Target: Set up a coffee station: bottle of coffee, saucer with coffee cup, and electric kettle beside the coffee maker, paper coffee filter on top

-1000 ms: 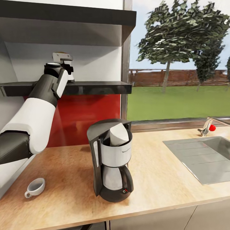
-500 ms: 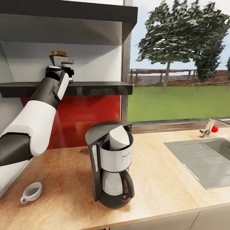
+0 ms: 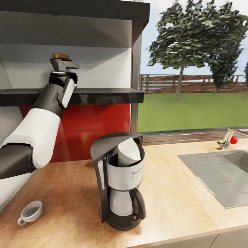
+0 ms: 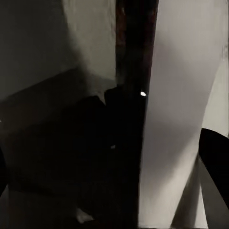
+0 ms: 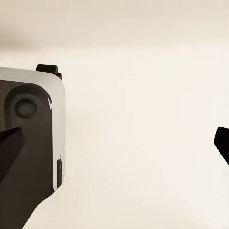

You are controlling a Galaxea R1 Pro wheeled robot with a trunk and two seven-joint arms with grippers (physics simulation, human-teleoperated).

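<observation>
Bottle of coffee shows in the upper left of the head view as a tan-gold cap peeking above the left gripper, higher over the kitchen shelf than half a second ago, when the cap sat lower and closer to the slab. The left arm reaches up from the lower left of the frame, and the gripper's body hides the bottle's dark body, so whether the jaws are clamped on it cannot be told; the left wrist view is dark and unclear. The whole picture has also slid a little, so the camera has moved.

On the kitchen countertop the coffee maker stands at centre, with the paper coffee filter sitting in its open top. The coffee cup rests on the worktop at lower left, well apart from the machine. A steel sink lies at the right edge, with a tap behind it.

In the right wrist view the right gripper's dark fingertips stand far apart, open, before a pale surface.
</observation>
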